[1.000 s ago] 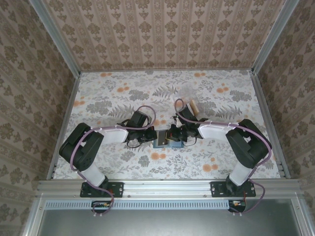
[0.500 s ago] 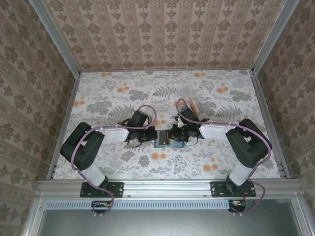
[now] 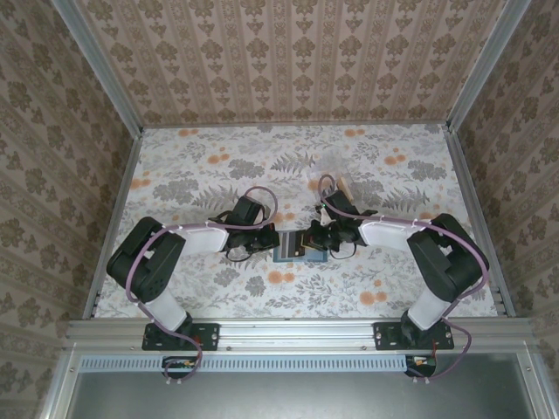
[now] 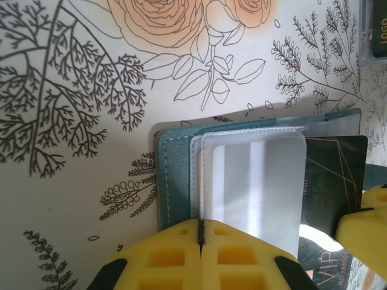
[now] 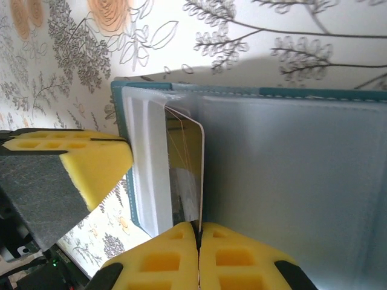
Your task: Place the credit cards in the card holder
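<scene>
We see the teal card holder (image 3: 284,253) lying open near the middle of the desk (image 3: 201,175). Our left tool (image 4: 199,232), at the holder's 9 o'clock, is closed tight on the edge of its clear pocket leaf (image 4: 254,181). Our right tool (image 5: 198,232), at 3 o'clock, is pinched shut on a dark credit card (image 5: 186,163). The card lies partly under that leaf.

card holder (image 3: 286,248) on table (image 3: 192,175) | card (image 4: 334,181) partly in holder pocket
</scene>
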`<state>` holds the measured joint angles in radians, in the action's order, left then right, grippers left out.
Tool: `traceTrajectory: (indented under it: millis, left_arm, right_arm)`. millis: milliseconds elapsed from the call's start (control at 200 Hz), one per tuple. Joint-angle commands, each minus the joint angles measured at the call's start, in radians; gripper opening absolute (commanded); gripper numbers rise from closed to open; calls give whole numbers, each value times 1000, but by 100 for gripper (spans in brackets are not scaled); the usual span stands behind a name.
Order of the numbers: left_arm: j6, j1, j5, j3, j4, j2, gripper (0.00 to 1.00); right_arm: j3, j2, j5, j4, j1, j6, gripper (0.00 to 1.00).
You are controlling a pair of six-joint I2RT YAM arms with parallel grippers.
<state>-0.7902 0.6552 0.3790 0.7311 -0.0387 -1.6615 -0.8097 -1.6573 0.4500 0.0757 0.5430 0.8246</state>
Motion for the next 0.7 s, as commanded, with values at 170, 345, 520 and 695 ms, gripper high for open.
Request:
traceTrajectory:
  millis: [170,345,520,695]
  left_arm:
    - [7,3,-59,-12,104,-44,5]
    - [5,3,-57,-15,99,-40,5]
    - [5,3,-57,-15,99,-37,5]
    - [5,3,-59,-15,104,-35,5]
  right_arm:
    - [20,-14,15,34,-9,-9,8]
    - [-14,-61,47,-2,13,0,10]
    - [-60,-125,53,-23,46,19,11]
    - [-80,-114,15,11,54,20,18]
